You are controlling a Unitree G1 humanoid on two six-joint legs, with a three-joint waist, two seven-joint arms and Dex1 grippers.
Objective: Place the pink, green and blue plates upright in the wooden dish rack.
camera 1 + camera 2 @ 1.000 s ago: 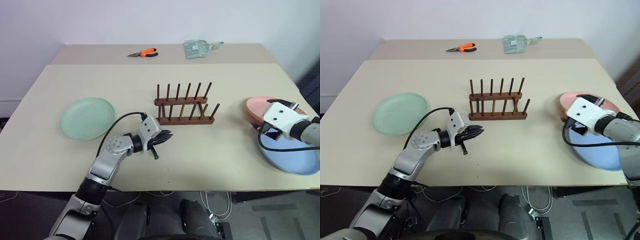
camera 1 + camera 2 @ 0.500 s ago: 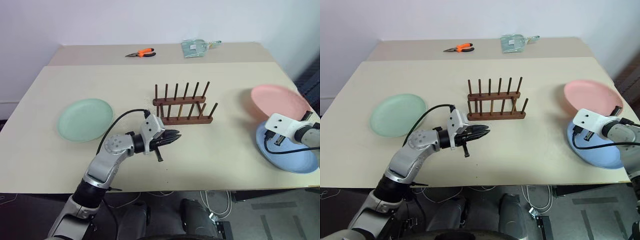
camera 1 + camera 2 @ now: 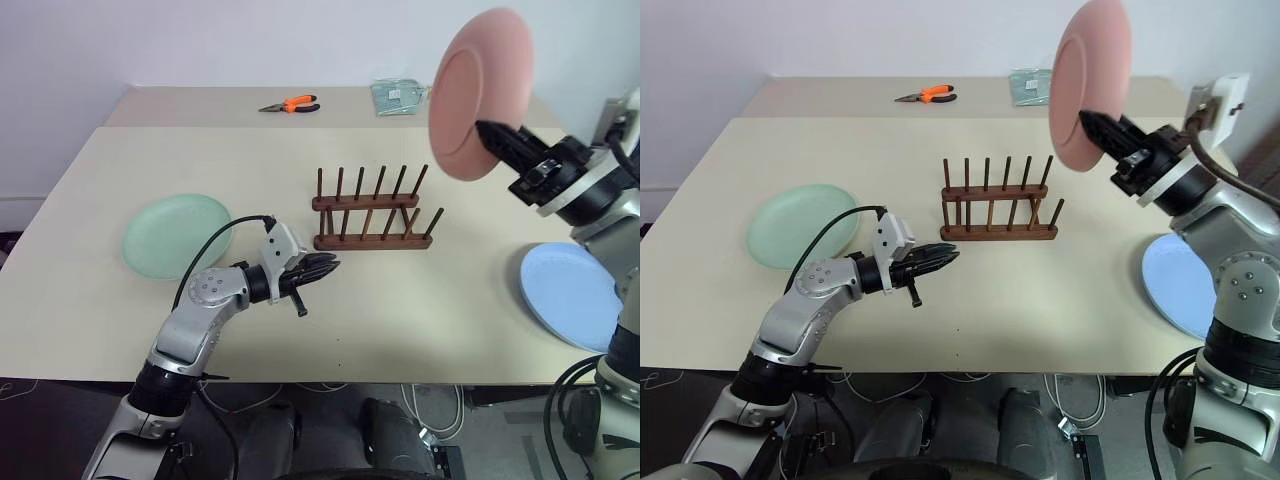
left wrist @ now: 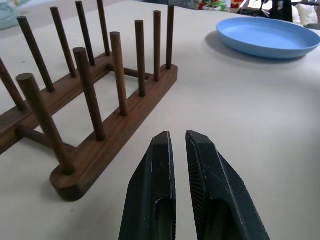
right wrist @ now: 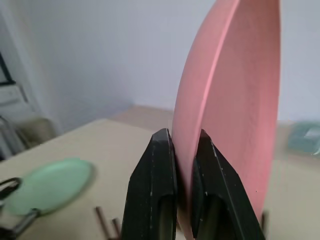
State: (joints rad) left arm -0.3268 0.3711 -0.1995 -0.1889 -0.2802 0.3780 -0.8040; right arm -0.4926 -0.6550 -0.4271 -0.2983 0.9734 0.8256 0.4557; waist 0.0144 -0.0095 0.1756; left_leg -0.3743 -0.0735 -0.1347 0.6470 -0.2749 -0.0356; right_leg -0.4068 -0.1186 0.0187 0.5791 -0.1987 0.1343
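A: Start at the right gripper (image 3: 1092, 118). What has it got?

B: Its two black fingers (image 5: 152, 190) are clamped on the rim of the pink plate (image 3: 470, 95), one finger on each face. The plate stands on edge, high in the air, above and to the right of the wooden dish rack (image 3: 372, 210), touching nothing but the fingers.

A: And the arm behind it?

B: Raised and bent, with the forearm reaching in from the right and the gripper pointing towards the left across the table (image 3: 80, 290).

A: The left gripper (image 3: 330, 264)?

B: Fingers pressed nearly together, holding nothing. It points roughly level at the near left end of the rack, close to it but apart from it. The forearm lies low over the table.

A: Where are the other plates?

B: The green plate (image 3: 178, 235) lies flat on the left of the table. The blue plate (image 3: 572, 295) lies flat at the right edge. The rack's pegs hold no plate.

A: What differs from a second ago?

B: Then the pink plate lay flat on the table beside the blue one, with the right gripper down over them. Now it is lifted clear and turned upright. The left gripper sits much where it did, shut as before.

A: Anything further back?

B: Orange-handled pliers (image 3: 288, 104) and a clear packet (image 3: 398, 96) lie on the far table.
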